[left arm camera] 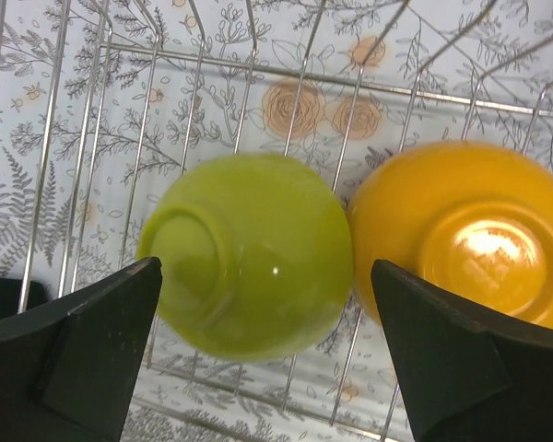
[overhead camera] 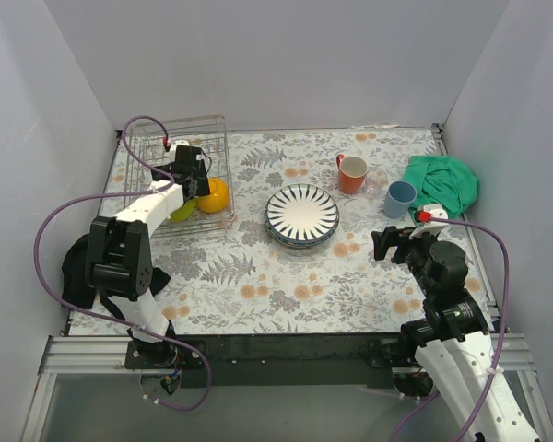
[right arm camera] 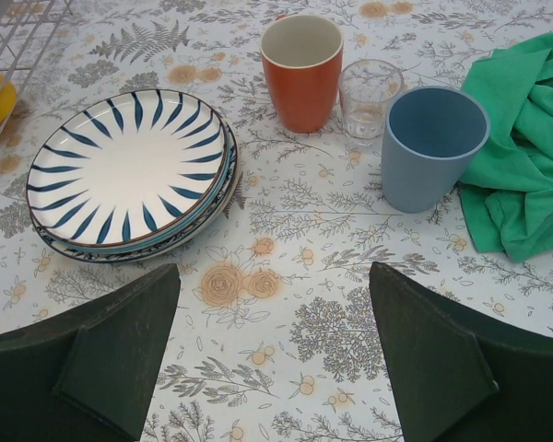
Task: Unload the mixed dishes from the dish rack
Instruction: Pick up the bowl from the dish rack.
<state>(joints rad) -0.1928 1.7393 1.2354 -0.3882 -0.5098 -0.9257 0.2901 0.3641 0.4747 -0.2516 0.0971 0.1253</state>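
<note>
Looks past wide-spread black tool [right arm camera: 272, 276] onto floral-patterned bench [right arm camera: 286, 304]: stack of round plates [right arm camera: 129, 175] left, dark-striped white one topmost; orange mug [right arm camera: 301, 72], small clear glass [right arm camera: 369, 97], light-blue cup [right arm camera: 431, 152] right (crumpled green cloth [right arm camera: 525, 157] just beside).

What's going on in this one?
The rack is mostly unloaded. The left claw hangs open right above the lime-green bowl, which lies bottom up beside the orange-yellow bowl in the dish rack. The right claw is open and empty over the table, near the stacked plates, orange mug, clear glass and light-blue cup.
</note>
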